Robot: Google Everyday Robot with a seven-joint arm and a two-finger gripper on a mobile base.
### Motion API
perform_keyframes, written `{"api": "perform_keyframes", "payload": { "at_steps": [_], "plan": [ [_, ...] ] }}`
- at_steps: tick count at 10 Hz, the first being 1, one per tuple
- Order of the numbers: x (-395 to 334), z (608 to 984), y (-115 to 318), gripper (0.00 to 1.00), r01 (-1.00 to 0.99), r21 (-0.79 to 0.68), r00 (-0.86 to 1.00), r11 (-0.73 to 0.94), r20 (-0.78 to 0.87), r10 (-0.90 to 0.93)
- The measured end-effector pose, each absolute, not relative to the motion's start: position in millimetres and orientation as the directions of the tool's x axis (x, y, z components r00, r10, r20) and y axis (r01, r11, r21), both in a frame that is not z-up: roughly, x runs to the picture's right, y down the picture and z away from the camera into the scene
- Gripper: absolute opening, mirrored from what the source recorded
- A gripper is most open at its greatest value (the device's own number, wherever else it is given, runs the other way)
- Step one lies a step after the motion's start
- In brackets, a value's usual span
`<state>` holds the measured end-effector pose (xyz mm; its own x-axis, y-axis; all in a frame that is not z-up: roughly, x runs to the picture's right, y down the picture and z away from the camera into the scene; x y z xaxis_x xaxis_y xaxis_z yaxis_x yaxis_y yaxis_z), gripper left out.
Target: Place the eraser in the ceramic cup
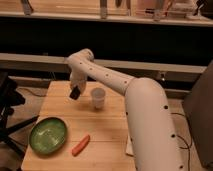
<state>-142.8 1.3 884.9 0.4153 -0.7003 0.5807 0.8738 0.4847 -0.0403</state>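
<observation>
The ceramic cup [98,98] is a small whitish-grey tapered cup standing upright near the middle of the wooden table [55,105]. My gripper [75,92] hangs from the white arm [107,75] just left of the cup, a little above the tabletop. A small dark object sits at the gripper's tip; it may be the eraser, but I cannot tell it apart from the fingers.
A green bowl [48,134] sits at the table's front left. An orange carrot-like object [80,145] lies front centre. A dark chair [7,107] stands left of the table. A long wooden rail [30,59] runs behind.
</observation>
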Motion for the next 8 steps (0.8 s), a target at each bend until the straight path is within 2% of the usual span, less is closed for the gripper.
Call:
{"api": "perform_keyframes", "payload": {
  "at_steps": [8],
  "plan": [
    [-75.0,873.5,-4.9,0.0,0.817,-0.083,0.514,0.571,0.554,-0.655]
  ]
}}
